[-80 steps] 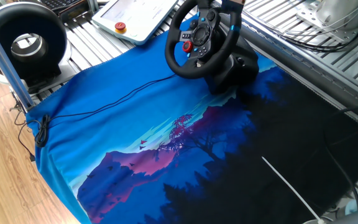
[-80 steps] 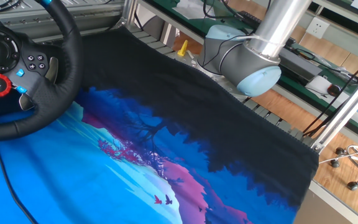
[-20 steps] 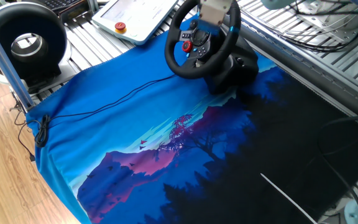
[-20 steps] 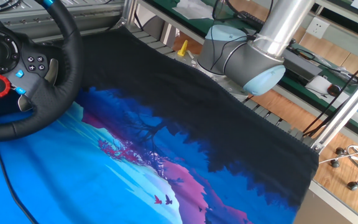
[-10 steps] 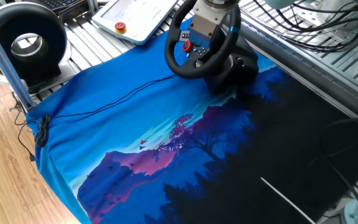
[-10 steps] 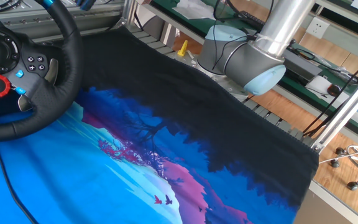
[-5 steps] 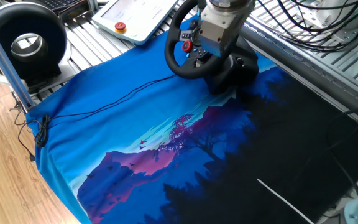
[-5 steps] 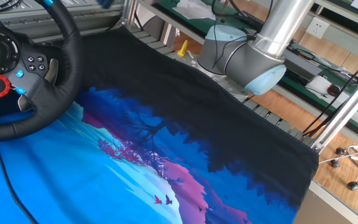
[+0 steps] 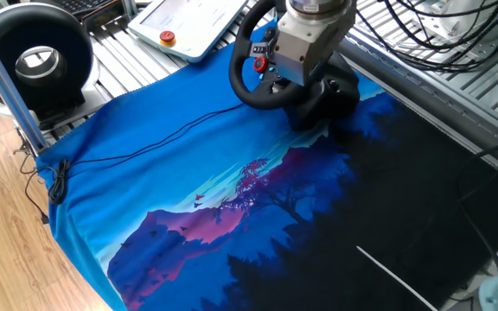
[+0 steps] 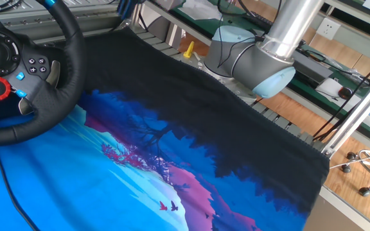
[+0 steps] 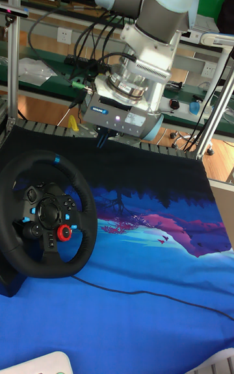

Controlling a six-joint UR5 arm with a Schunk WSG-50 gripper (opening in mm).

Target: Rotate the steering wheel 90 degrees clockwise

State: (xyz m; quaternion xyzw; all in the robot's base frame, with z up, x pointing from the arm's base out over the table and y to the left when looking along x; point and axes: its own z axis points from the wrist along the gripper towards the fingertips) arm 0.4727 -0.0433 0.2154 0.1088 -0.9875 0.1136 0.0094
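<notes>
your tool [image 11: 103, 135] hangs over the dark far side of the tabletop [image 11: 156, 322]; its fingers are too small and dark to say whether they are spread or closed. the steering wheel [image 11: 45, 221] stands near the mat's edge, face tilted upward, blue rim stripe at top. in one fixed view the wrist hides its hub.

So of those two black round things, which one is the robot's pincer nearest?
The black steering wheel with the red button and blue rim stripe. The pincer hangs by it, while the black ring with the silver-white centre sits far off, beyond the blue cloth.
</notes>
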